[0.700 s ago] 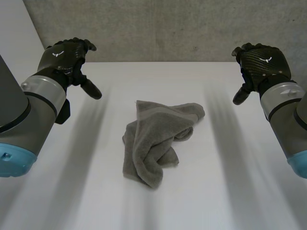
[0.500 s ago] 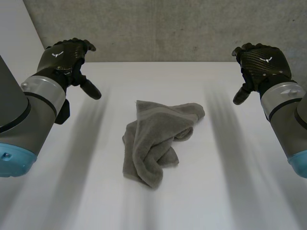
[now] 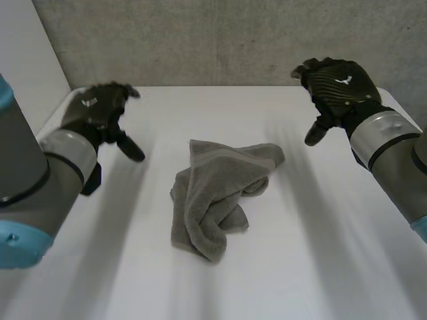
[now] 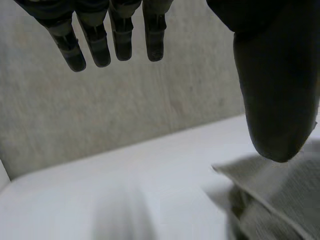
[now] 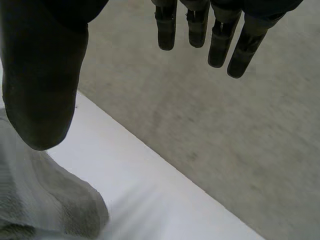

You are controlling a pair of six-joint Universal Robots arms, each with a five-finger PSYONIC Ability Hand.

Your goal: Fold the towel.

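We see the towel, grey and crumpled in a heap at the middle of the table, a hemmed edge along its far side, neither hand touching it. In the head view the left hand sits over the far left of the table, well apart from the towel. The right hand is over the far right, nearer the towel's far corner but apart from it. That view gives us only the backs of the hands, plus the grey arms with light-blue caps. The wrist views give us the palm side. The left hand's fingers are straight, the thumb is spread wide from them, and nothing is held, so we mark it as relaxed and empty. A hemmed towel corner lies past the thumb tip. The right hand's fingers are also straight, its thumb is spread and it is empty too. A rounded lump of towel lies past that thumb. We can't tell from the wrist views how high either hand is above the cloth. Each hand's back carries a small white emblem, too small for us to read. The table is plain white and smooth. Behind it stands a rough grey wall, like concrete, with a white panel at the far left.
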